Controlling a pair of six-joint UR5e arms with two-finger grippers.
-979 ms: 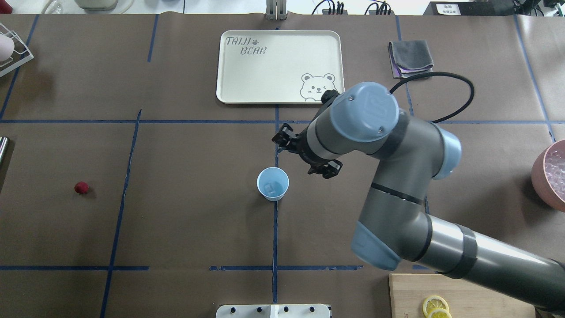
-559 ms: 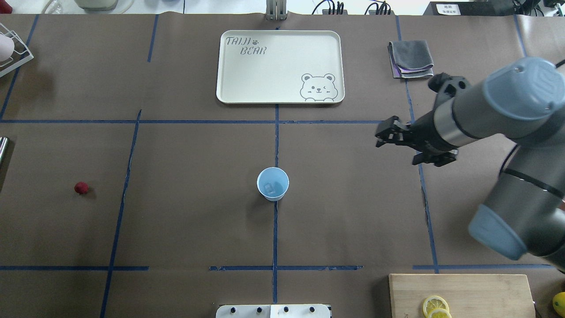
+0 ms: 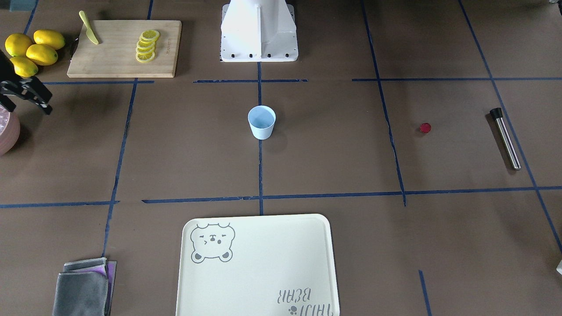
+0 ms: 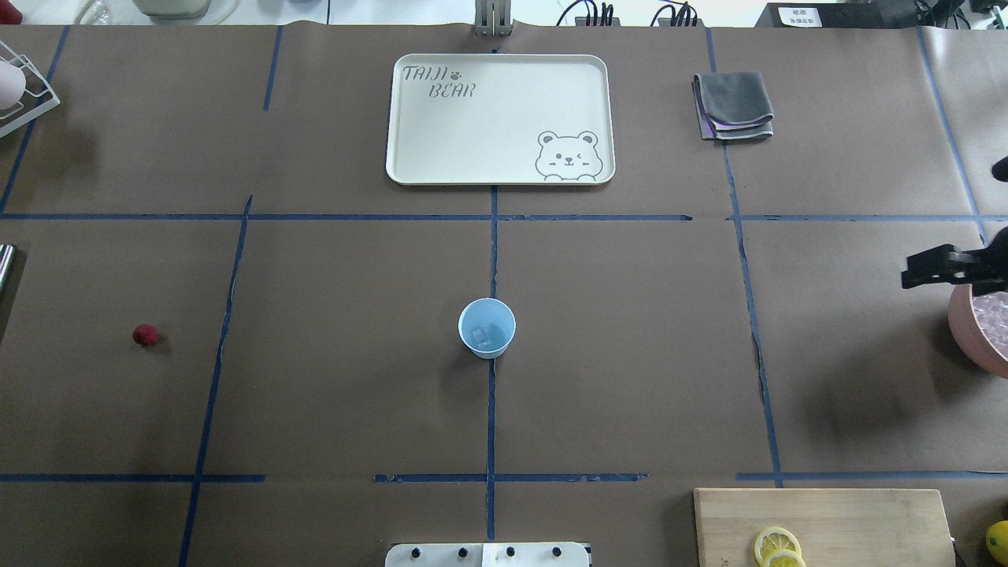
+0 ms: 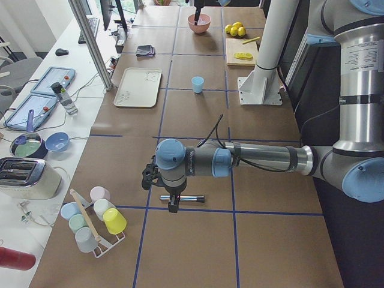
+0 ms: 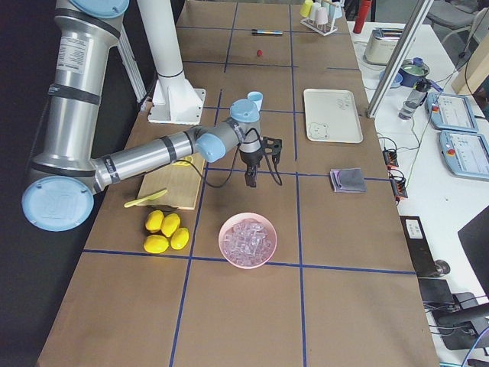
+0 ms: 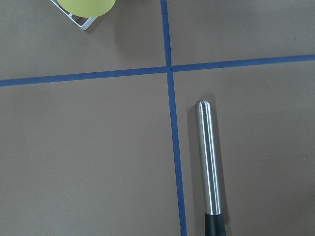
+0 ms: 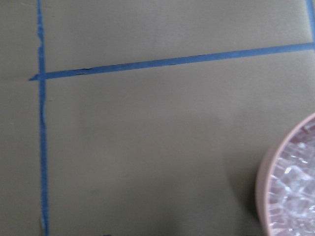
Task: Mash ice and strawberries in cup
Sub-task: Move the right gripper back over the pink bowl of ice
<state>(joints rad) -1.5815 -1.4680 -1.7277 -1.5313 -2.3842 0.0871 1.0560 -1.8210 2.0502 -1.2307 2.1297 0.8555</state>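
The light blue cup (image 4: 487, 327) stands upright at the table's centre, also in the front view (image 3: 261, 122). One ice chunk (image 4: 480, 336) lies inside it. More ice fills the pink bowl (image 4: 980, 319) at the far right, also in the right wrist view (image 8: 290, 187). The strawberry (image 4: 145, 335) lies alone on the table at the left. My right gripper (image 3: 47, 103) is open and empty, hovering beside the bowl's rim; one finger (image 4: 929, 266) shows overhead. My left gripper (image 5: 174, 201) hangs over a steel muddler (image 7: 209, 162); it is open.
A cream tray (image 4: 499, 118) and a folded grey cloth (image 4: 732, 102) lie at the back. A cutting board (image 3: 125, 48) with lemon slices (image 3: 147, 45) and a knife, and whole lemons (image 3: 30, 50), sit near my base. A cup rack (image 5: 93, 219) stands at the far left.
My right arm swung away from beside the cup to the far right, next to the pink bowl, its gripper still open. The cup, its ice chunk and the strawberry have not moved.
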